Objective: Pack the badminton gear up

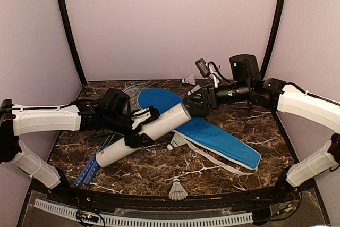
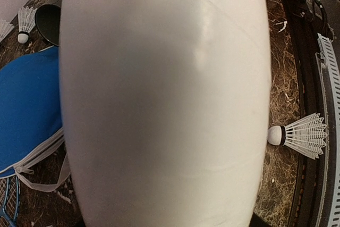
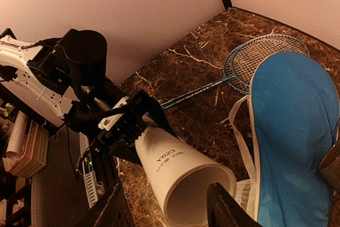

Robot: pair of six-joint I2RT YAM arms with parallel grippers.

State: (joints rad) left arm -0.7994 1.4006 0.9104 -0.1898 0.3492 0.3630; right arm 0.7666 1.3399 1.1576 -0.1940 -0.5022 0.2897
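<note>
White tube (image 2: 164, 99) fills the left wrist view, a smooth, glossy, rigid cylinder. The left gripper (image 1: 142, 126) is clamped around its middle and holds it slanted above the table (image 1: 159, 168), with the open, uncapped mouth turned toward the right arm. The right gripper (image 3: 166, 195) sits just before that mouth with its fingers spread apart and nothing visible between them.

The step in hand looks like loading shuttlecocks into the tube. Whether any is already inside cannot be told.

3 shuttlecocks are clear in the top view: 1 at the near table edge (image 1: 177, 188), 1 just beside the tube at the bag's rim (image 1: 177, 141) and 1 by the back wall (image 1: 188, 80). Each has a rounded cork nose and a flared skirt of thin white feathers, likely easy to crush.

The next move probably calls for the right arm to fetch the one by the tube, pinch it lightly and feed it nose-first into the mouth while the left arm holds steady.

Beneath the tube lies the blue bag (image 1: 212, 134), soft fabric cut in a racket outline with white trim and a loose strap. The 2 rackets (image 3: 265, 57) rest partly under it, thin frames with fine string mesh, on dark veined marble.
</note>
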